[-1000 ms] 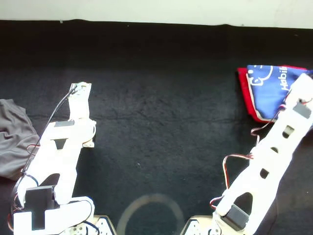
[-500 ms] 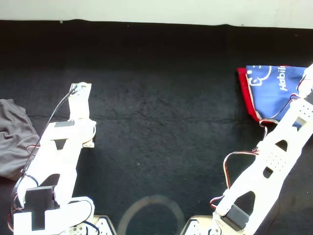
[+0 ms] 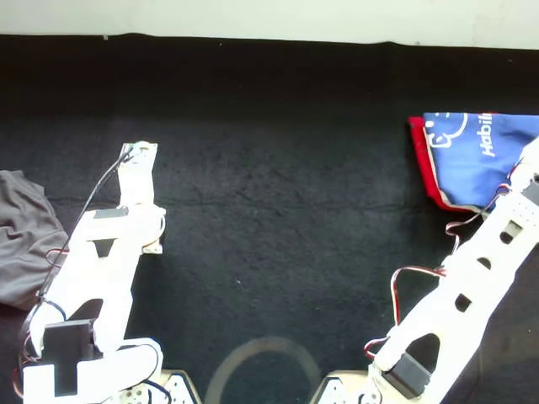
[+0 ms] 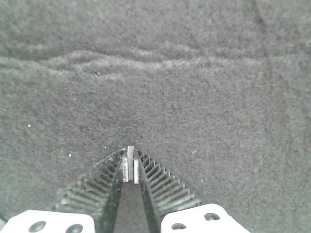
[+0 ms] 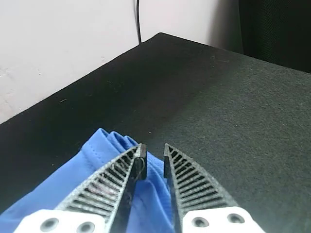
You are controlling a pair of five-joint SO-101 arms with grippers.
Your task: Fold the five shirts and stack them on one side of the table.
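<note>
Shirts are lying at opposite edges of the black worktop [image 3: 278,101]: a folded blue shirt [image 3: 476,160] is sitting on a red shirt [image 3: 418,156] at two o'clock, and a crumpled grey shirt [image 3: 21,236] is resting at nine o'clock. I am holding my right gripper [image 5: 153,158] narrowly parted over the blue shirt's corner, gripping nothing. I am holding my left gripper [image 4: 130,167] closed and empty over bare worktop at nine o'clock.
</note>
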